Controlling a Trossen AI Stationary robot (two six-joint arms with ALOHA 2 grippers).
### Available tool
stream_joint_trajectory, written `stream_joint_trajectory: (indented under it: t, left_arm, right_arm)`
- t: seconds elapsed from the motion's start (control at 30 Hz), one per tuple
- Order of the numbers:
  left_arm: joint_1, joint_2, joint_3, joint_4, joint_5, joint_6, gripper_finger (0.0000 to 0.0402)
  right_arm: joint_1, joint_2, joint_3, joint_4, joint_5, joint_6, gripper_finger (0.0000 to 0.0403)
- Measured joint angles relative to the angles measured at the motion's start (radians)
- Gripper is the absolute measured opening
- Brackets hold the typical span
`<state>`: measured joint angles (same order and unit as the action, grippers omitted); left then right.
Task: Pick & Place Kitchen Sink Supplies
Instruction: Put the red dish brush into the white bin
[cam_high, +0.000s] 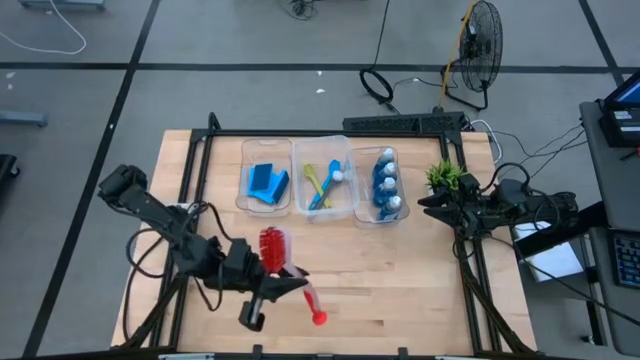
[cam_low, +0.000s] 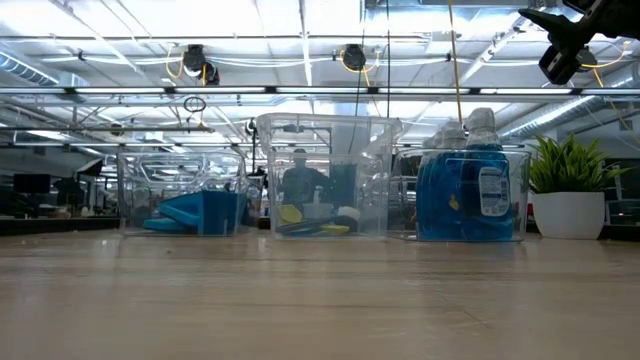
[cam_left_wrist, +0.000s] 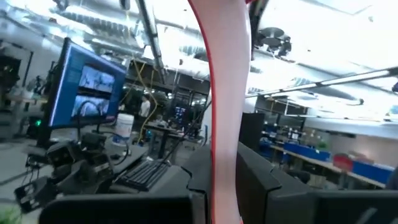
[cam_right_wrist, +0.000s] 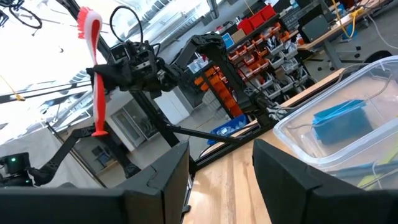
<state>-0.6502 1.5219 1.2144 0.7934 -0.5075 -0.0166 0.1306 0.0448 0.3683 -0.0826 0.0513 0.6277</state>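
My left gripper (cam_high: 289, 282) is over the near-left part of the table, shut on a red dish brush (cam_high: 290, 280) with a red bristle head (cam_high: 272, 247). The right wrist view also shows this brush (cam_right_wrist: 96, 74) held up in the air. Three clear bins stand in a row at the far side. One holds blue sponges (cam_high: 266, 183), one yellow-green and light blue brushes (cam_high: 325, 185), one blue-and-white bottles (cam_high: 387, 185). My right gripper (cam_high: 428, 203) waits open at the right edge, beside the potted plant (cam_high: 445, 177). My left gripper pinches the red brush's handle (cam_left_wrist: 225, 143) between its two fingers (cam_left_wrist: 186, 199), about midway along it, and the fingers lie across the handle. It comes from the table's left. The brush is lifted clear, with its bristle head toward the far side and its red handle end (cam_high: 318, 318) toward the near edge.
The three bins (cam_low: 325, 175) stand side by side along the far half of the table. The white-potted plant (cam_low: 570, 195) stands right of them. Bare wooden tabletop (cam_high: 400, 280) lies between the bins and the near edge.
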Motion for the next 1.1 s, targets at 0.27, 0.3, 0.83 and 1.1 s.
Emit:
stream_joint_trajectory:
  t: [0.27, 0.3, 0.83, 1.1]
  left_arm:
    - [0.077, 0.0, 0.0, -0.24, -0.329, -0.405, 0.0043]
    - [0.089, 0.001, 0.0, -0.288, -0.349, -0.466, 0.0043]
    - [0.394, 0.017, 0.348, -1.237, -0.235, -0.719, 0.0043]
    - [0.574, 0.017, 0.368, -1.293, -0.149, -0.698, 0.0043]
  right_arm:
    - [0.0, 0.0, 0.0, 0.0, 0.001, 0.015, 0.0167]
    - [0.0, 0.0, 0.0, 0.0, 0.002, 0.015, 0.0167]
    - [0.0, 0.0, 0.0, 0.0, 0.004, 0.016, 0.0167]
    - [0.0, 0.0, 0.0, -0.002, 0.004, 0.016, 0.0167]
